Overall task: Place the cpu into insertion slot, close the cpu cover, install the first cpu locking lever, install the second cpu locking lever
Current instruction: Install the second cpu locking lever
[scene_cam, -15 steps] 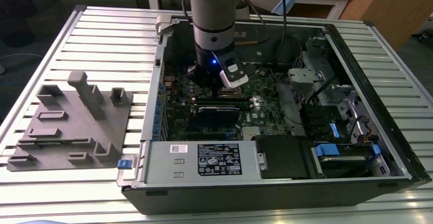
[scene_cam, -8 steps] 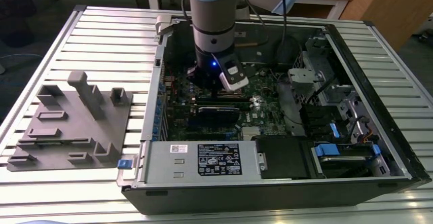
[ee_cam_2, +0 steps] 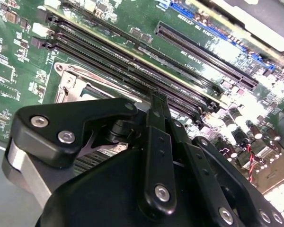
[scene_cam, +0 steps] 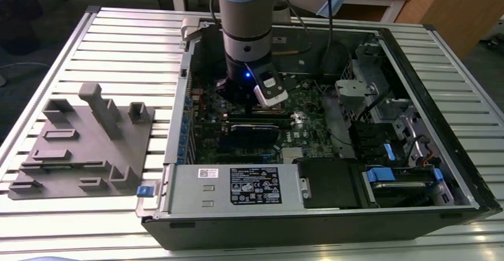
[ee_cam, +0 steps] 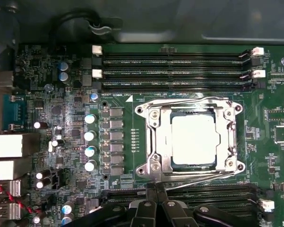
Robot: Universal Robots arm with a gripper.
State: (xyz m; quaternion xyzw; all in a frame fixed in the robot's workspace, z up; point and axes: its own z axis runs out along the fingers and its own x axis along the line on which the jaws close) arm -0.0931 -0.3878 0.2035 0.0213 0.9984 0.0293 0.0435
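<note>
The cpu (ee_cam: 193,140) sat in the insertion slot (ee_cam: 157,142) under the closed cpu cover (ee_cam: 229,137); the pincer (ee_cam: 155,189), fingers together, hovered just beside it.

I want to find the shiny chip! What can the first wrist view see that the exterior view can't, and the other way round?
The first wrist view alone shows the cpu lying in the insertion slot, with the cpu cover closed around it. The exterior view alone shows the whole computer case, the grey holder block at the exterior view's left, and the slatted table. Both show the green circuit board and the arm's gripper down by it.
</note>
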